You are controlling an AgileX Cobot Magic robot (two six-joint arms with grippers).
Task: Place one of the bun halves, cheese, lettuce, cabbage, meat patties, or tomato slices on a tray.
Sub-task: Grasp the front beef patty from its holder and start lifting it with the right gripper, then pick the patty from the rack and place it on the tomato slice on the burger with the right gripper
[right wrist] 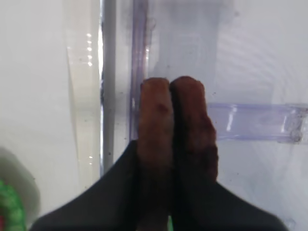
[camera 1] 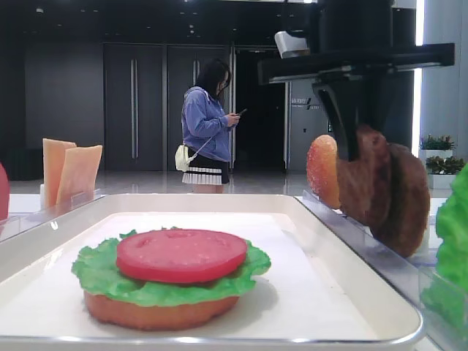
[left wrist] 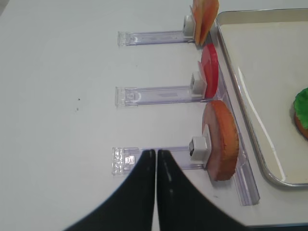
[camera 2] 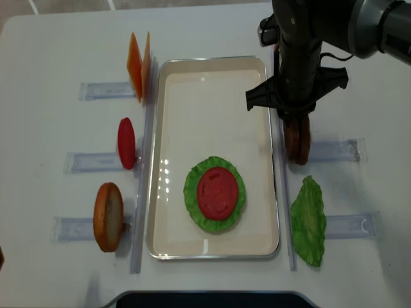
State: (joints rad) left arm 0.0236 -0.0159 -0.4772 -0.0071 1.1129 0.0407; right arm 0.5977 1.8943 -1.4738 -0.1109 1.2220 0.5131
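Two dark meat patties (camera 2: 297, 146) stand on edge in a clear rack just right of the white tray (camera 2: 205, 96). My right gripper (camera 2: 296, 123) reaches down from above and is shut on the patty (right wrist: 155, 110) nearer the tray. The other patty (right wrist: 192, 115) stands pressed against it. On the tray lies a bun half (camera 1: 157, 313) with lettuce (camera 1: 99, 274) and a tomato slice (camera 1: 181, 254) stacked on it. My left gripper (left wrist: 156, 152) is shut and empty over the outer end of a rack that holds another bun half (left wrist: 222, 139).
Left of the tray, racks hold cheese (camera 2: 138, 63), a tomato slice (camera 2: 126, 142) and a bun half (camera 2: 108, 217). A lettuce leaf (camera 2: 308, 221) stands in a rack on the right. A speckled bun half (camera 1: 322, 170) stands beside the patties. A person (camera 1: 206, 131) stands far behind.
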